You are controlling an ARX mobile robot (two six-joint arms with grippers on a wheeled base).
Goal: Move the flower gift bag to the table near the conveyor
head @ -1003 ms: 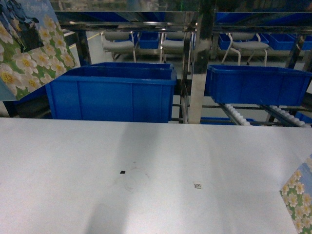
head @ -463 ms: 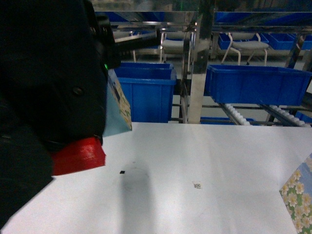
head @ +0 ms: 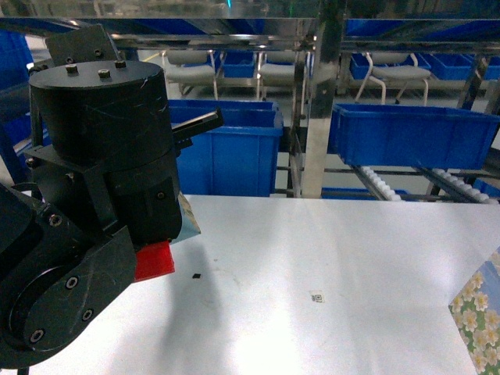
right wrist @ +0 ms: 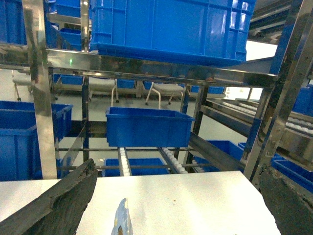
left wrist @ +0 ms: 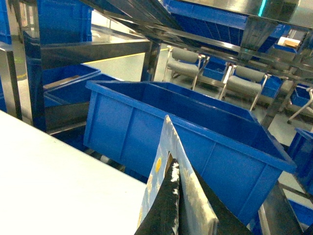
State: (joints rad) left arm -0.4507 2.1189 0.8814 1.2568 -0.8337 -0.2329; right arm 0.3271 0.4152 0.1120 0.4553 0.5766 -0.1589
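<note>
Flower gift bag (head: 187, 225) is peeking out behind the left arm (head: 101, 195) in the head view, over the table (head: 328, 289). From the left wrist, the left gripper (left wrist: 178, 205) is clamping the bag's upright edge. From the right wrist, the right gripper (right wrist: 178, 205) is standing spread wide around another bag's edge (right wrist: 121, 220), not touching it. No readable writing.

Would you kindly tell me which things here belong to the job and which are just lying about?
Job: gift bag, held in the left gripper; table; conveyor.
Lying about: blue bins; chairs; second floral bag at the table's right edge.
</note>
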